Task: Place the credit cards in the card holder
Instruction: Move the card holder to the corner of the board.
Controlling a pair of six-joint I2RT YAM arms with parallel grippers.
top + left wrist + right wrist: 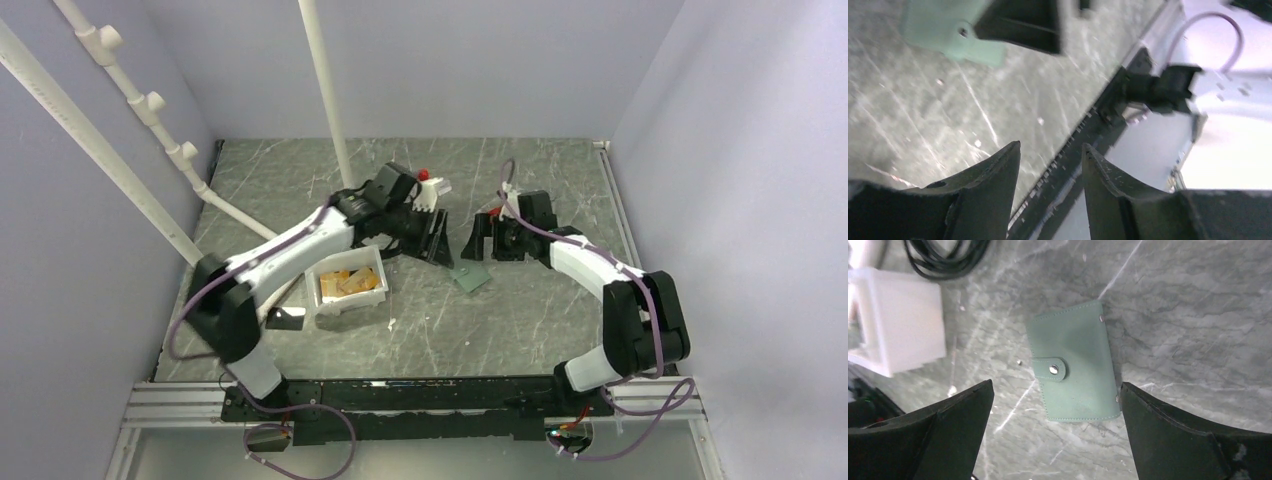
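The card holder (pixel 1075 362) lies shut on the marble table, a grey-green wallet with its snap strap fastened. My right gripper (pixel 1057 385) hangs over it, jaws open wide, fingers either side of its lower end and apart from it. From above, the card holder (pixel 470 277) lies just below both grippers. My left gripper (pixel 435 238) is up off the table to the holder's left, and in its own view the left gripper (pixel 1050 150) is open with nothing between its fingers. The holder (pixel 943 30) shows blurred at top left. Several gold credit cards (pixel 350 282) lie in the white tray.
The white tray (pixel 345 303) stands left of the card holder, under the left arm, and the tray (pixel 898 320) also shows in the right wrist view. A dark flat piece (pixel 285 320) lies left of the tray. A red-and-white object (pixel 430 185) sits behind the left gripper. A white pole (pixel 330 100) rises at the back.
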